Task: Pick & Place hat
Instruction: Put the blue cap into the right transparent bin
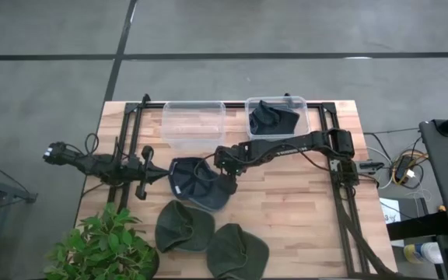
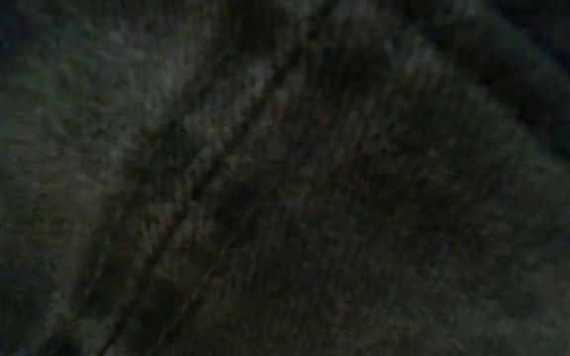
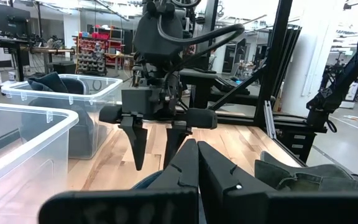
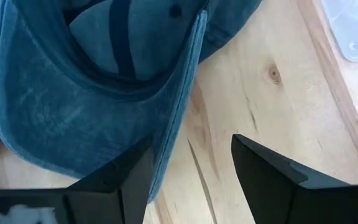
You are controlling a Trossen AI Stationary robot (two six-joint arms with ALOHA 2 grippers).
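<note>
A blue hat lies crown down on the table, its hollow inside facing up. My right gripper hangs open over the hat's right-hand edge, fingers pointing down. In the right wrist view the rim runs between the two fingers, close to one of them, and I see no touch. My left gripper rests low at the table's left, shut, its tips just short of the hat's left edge. A dark hat lies in the right-hand bin.
Two clear bins stand at the far edge, the left one bare inside and the right one holding the dark hat. Two olive hats lie near the near edge. A potted plant fills the near left corner. Dark knit cloth covers the low view.
</note>
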